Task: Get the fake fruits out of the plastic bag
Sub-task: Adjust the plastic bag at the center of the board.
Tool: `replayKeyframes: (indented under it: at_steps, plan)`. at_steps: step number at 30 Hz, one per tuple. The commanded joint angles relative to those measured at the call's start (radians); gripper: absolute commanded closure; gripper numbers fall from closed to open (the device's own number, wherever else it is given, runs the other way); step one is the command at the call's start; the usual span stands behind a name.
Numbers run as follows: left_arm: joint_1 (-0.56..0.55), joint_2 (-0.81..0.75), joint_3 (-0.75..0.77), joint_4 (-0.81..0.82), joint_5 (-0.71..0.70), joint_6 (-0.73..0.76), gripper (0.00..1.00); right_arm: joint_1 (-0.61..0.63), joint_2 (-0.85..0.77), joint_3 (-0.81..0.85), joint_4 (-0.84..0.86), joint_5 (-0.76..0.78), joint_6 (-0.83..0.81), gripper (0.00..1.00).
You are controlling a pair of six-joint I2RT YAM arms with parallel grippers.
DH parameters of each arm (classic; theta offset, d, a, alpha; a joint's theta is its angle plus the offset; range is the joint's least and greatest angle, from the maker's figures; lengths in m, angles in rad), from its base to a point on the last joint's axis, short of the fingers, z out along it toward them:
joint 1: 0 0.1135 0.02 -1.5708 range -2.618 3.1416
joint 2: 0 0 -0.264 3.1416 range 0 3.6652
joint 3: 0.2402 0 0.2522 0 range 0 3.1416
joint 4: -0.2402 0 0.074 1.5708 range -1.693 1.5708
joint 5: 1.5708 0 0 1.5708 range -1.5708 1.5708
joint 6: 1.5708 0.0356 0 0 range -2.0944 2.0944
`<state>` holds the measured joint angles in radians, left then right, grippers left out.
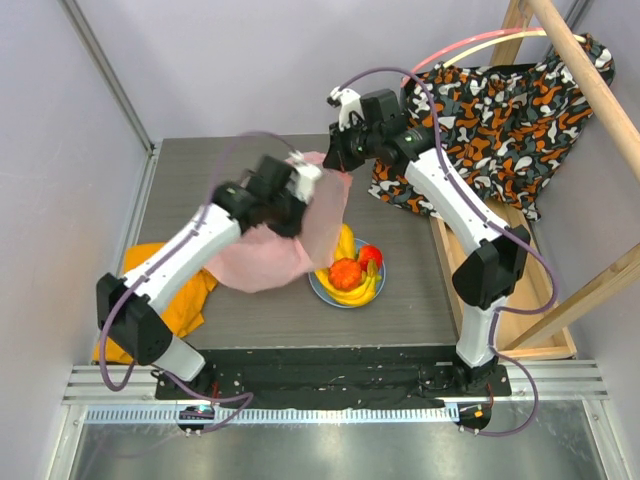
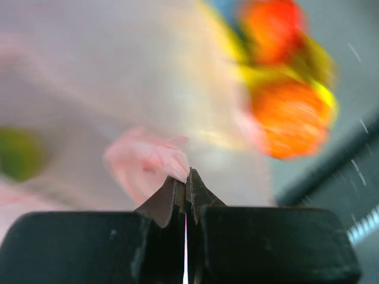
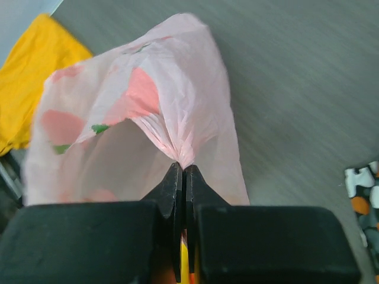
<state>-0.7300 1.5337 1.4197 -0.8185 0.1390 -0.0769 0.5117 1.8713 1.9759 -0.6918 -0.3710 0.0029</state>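
Note:
The pink plastic bag [image 1: 275,258] hangs lifted over the table, held by both grippers. My left gripper [image 1: 292,192] is shut on one fold of it [image 2: 148,163]. My right gripper [image 1: 336,160] is shut on a gathered pinch of it [image 3: 177,118]. The yellow banana bunch [image 1: 347,245], the orange ridged fruit [image 1: 345,273] and the red fruit [image 1: 370,254] lie on the light-blue plate [image 1: 322,290] just right of the bag. In the blurred left wrist view the fruits [image 2: 290,121] show past the bag. A green blur [image 2: 18,154] shows at the left; I cannot tell what it is.
A yellow cloth [image 1: 185,295] lies at the table's left edge, also in the right wrist view [image 3: 29,89]. Orange-black-white patterned fabric [image 1: 500,115] hangs over a wooden frame [image 1: 590,80] at the back right. Grey walls stand behind and to the left.

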Motion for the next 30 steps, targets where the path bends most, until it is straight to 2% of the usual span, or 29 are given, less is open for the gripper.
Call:
replayKeyframes:
  at_steps: [1,5,6,8,10,12,13,14,16,17,18,21,23,25,27,28,30]
  plan:
    - [0.258,-0.104,0.152,-0.077,-0.107,0.069,1.0,-0.065,0.064,0.149,0.064,0.108,0.002,0.99]
    - [0.29,-0.171,0.206,-0.073,-0.131,0.057,1.0,-0.087,0.005,0.158,0.06,0.106,-0.033,0.99]
    - [0.291,-0.214,0.2,-0.068,-0.183,0.04,1.0,-0.087,-0.023,0.103,0.06,0.104,-0.035,0.99]
    - [0.294,-0.271,0.179,-0.068,-0.196,0.049,1.0,-0.088,-0.13,0.016,0.06,0.093,-0.029,0.99]
    - [0.296,-0.346,0.133,-0.114,-0.203,0.074,1.0,-0.087,-0.211,-0.148,0.057,0.083,-0.03,0.99]
    - [0.3,-0.406,0.061,-0.163,-0.146,0.116,1.0,-0.087,-0.302,-0.292,0.035,0.052,-0.032,0.99]
    - [0.299,-0.424,0.032,-0.212,-0.012,0.13,1.0,-0.085,-0.32,-0.328,0.026,0.037,-0.03,0.99]
    - [0.299,-0.45,-0.013,-0.223,0.023,0.132,1.0,-0.085,-0.358,-0.356,0.018,0.023,-0.029,0.99]
    - [0.303,-0.509,-0.123,-0.214,0.039,0.085,1.0,-0.087,-0.388,-0.387,0.017,-0.011,-0.03,0.87]
    - [0.31,-0.521,-0.149,-0.209,0.057,0.083,1.0,-0.084,-0.405,-0.359,0.015,-0.017,-0.04,0.76]
    - [0.316,-0.529,-0.166,-0.203,0.062,0.083,1.0,-0.081,-0.409,-0.333,0.015,-0.017,-0.047,0.59]
    - [0.322,-0.527,-0.166,-0.197,0.062,0.083,1.0,-0.046,-0.408,-0.208,0.0,-0.026,-0.107,0.41]
    - [0.33,-0.529,-0.16,-0.188,0.059,0.056,1.0,-0.007,-0.405,-0.145,-0.006,-0.031,-0.174,0.39]
    - [0.354,-0.534,-0.159,-0.182,0.068,0.03,1.0,0.083,-0.403,-0.137,-0.002,-0.019,-0.21,0.42]
    - [0.379,-0.538,-0.156,-0.182,0.091,0.008,1.0,0.189,-0.394,-0.155,-0.026,-0.025,-0.286,0.49]
    - [0.404,-0.538,-0.15,-0.183,0.096,-0.006,1.0,0.221,-0.391,-0.17,-0.032,-0.022,-0.305,0.6]
    - [0.429,-0.547,-0.14,-0.186,0.128,-0.04,1.0,0.279,-0.376,-0.222,-0.04,-0.04,-0.339,0.69]
